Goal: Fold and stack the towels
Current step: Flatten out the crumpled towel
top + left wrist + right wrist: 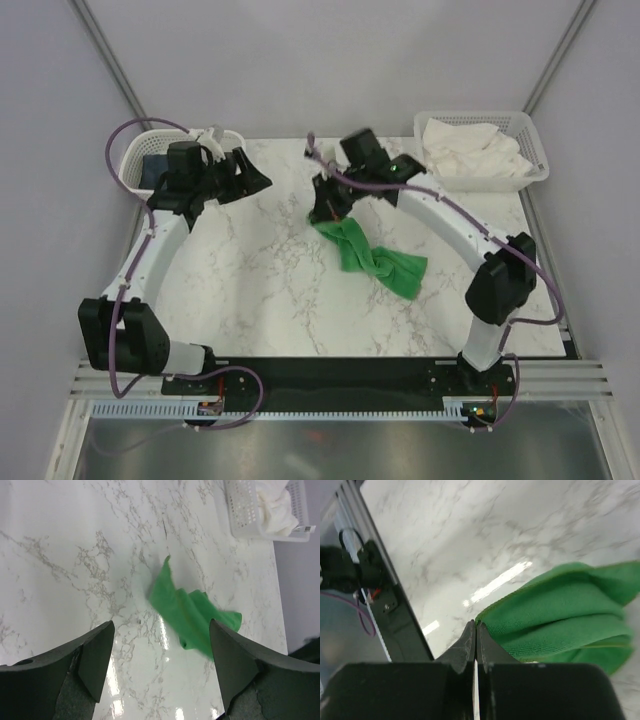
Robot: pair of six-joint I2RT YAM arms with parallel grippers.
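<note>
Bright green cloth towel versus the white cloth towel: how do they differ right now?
The bright green cloth towel hangs twisted over the marble table; the white cloth towel sits bunched in the white mesh basket. The right gripper pinches the green one's corner; nothing touches the white one. Both are unfolded.

Green towel (375,258) hangs twisted from right gripper, white towel (478,150) crumpled in right basket (537,150), navy towel (153,170) in left basket (130,165).
</note>
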